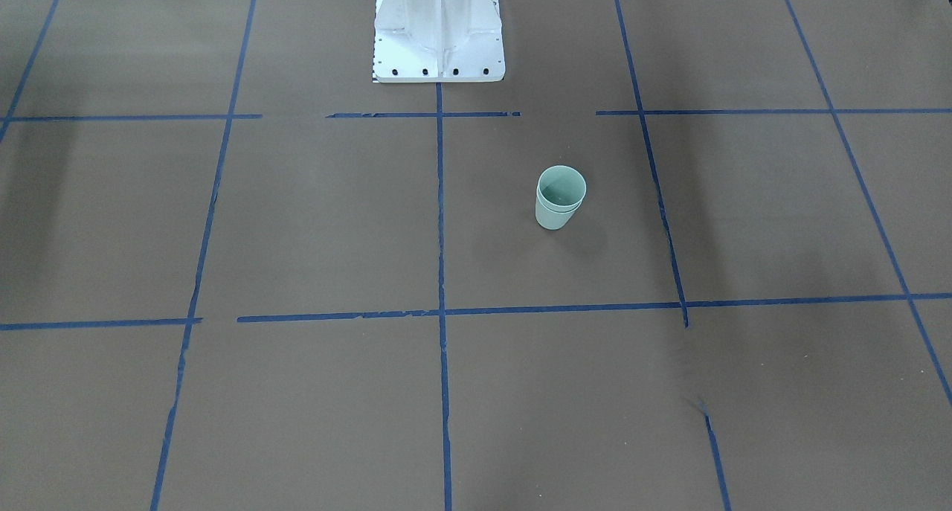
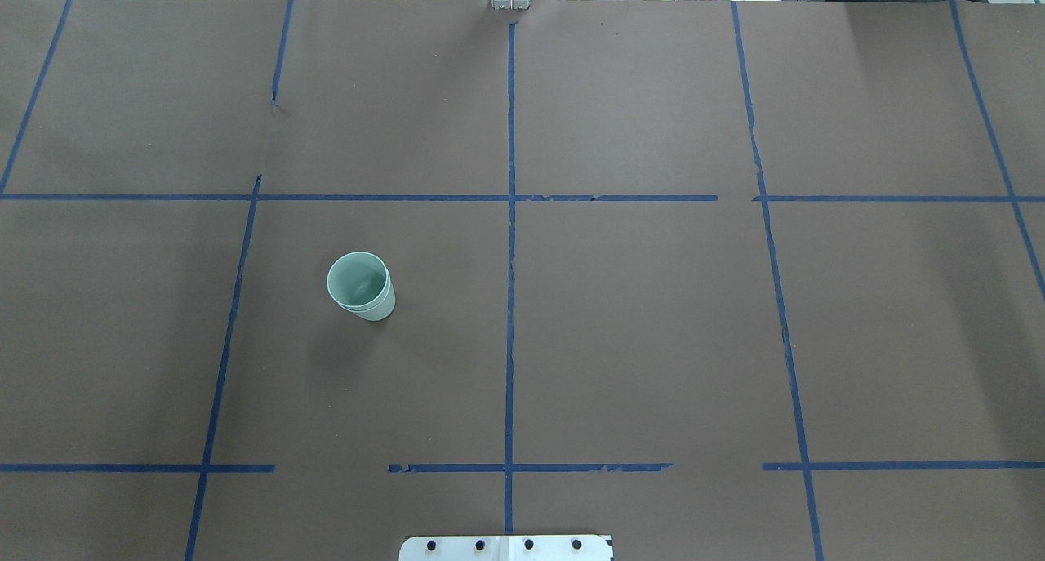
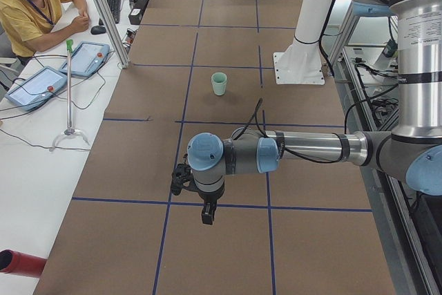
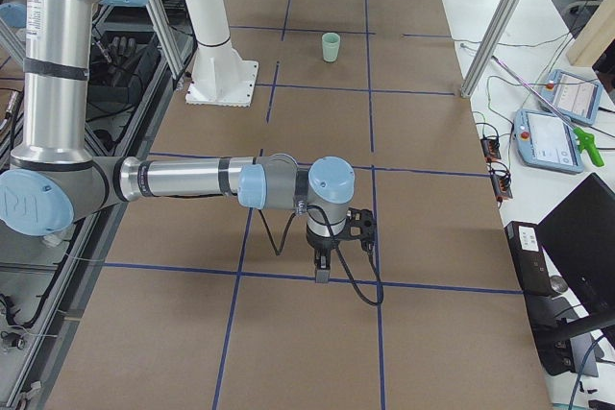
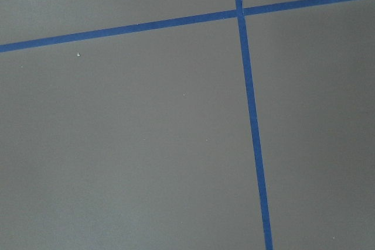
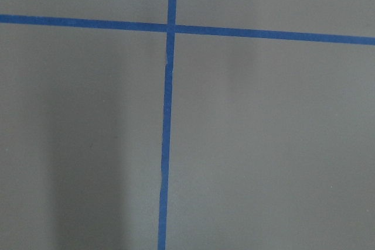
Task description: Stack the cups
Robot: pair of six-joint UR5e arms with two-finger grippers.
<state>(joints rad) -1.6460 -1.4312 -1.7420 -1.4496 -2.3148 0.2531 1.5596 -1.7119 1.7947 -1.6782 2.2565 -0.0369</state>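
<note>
The two pale mint-green cups stand upright as one stack, one nested inside the other, on the brown paper on the robot's left side. The stack also shows far off in the exterior left view and the exterior right view. My left gripper hangs over the table's near end in the exterior left view, far from the cups. My right gripper hangs far from them at the other end. I cannot tell whether either is open or shut. Both wrist views show only paper and tape.
Blue tape lines divide the brown table cover into squares. The white robot pedestal stands at the table's robot side. An operator sits beside the table with tablets; more pendants lie off the other side.
</note>
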